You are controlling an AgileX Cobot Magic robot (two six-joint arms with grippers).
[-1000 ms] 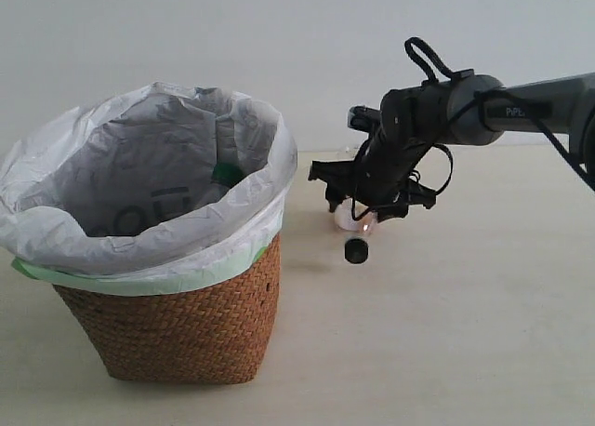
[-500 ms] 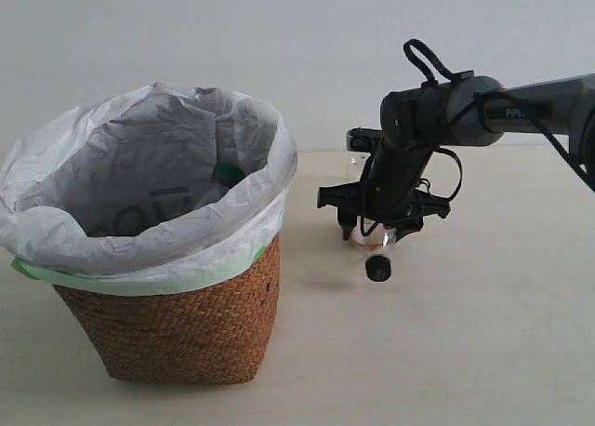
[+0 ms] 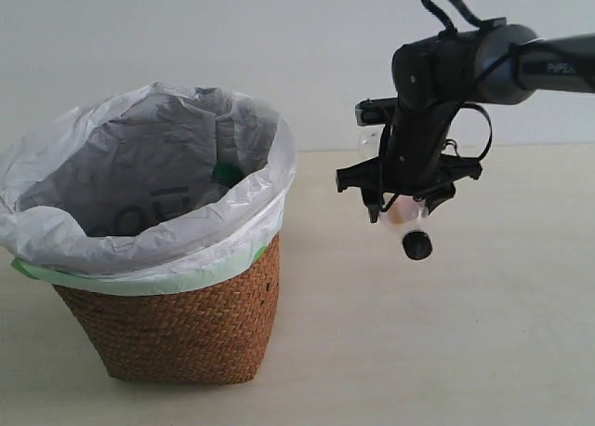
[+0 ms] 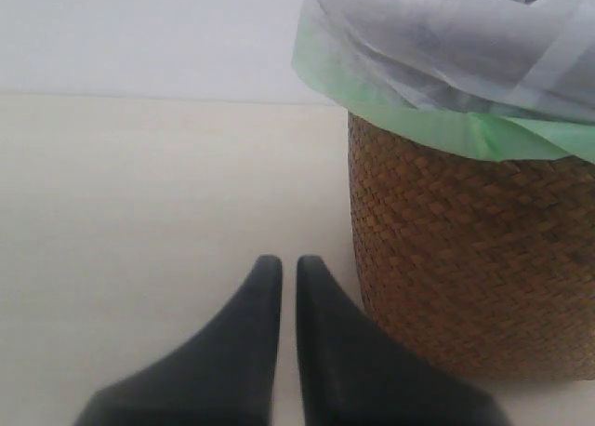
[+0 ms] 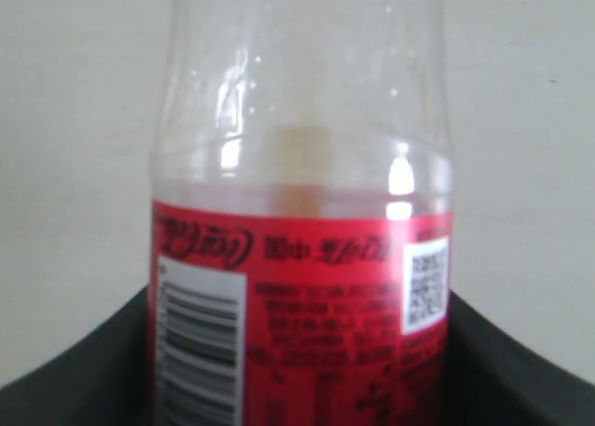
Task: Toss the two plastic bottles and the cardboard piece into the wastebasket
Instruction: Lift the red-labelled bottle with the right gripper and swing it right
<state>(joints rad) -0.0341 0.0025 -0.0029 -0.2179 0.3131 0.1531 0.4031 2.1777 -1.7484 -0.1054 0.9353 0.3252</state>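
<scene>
My right gripper (image 3: 402,203) is clamped on the slim red-label bottle (image 3: 407,221), around its label. The bottle therefore hangs in the air, clear of the table (image 3: 502,333), with its black cap (image 3: 416,246) toward the near side. I judge this height is still too low for passing over the rim. The wastebasket (image 3: 177,324) stands well to the left of this hand, and the green cap (image 3: 226,173) of the other bottle shows inside it. My left gripper (image 4: 289,282) has its fingers together, low near the basket's wall.

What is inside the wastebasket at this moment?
The white bag lines the wastebasket, and a green cap, likely a bottle's, shows against the far wall. The bag's folds and the near rim hide everything lower; no cardboard is visible.
</scene>
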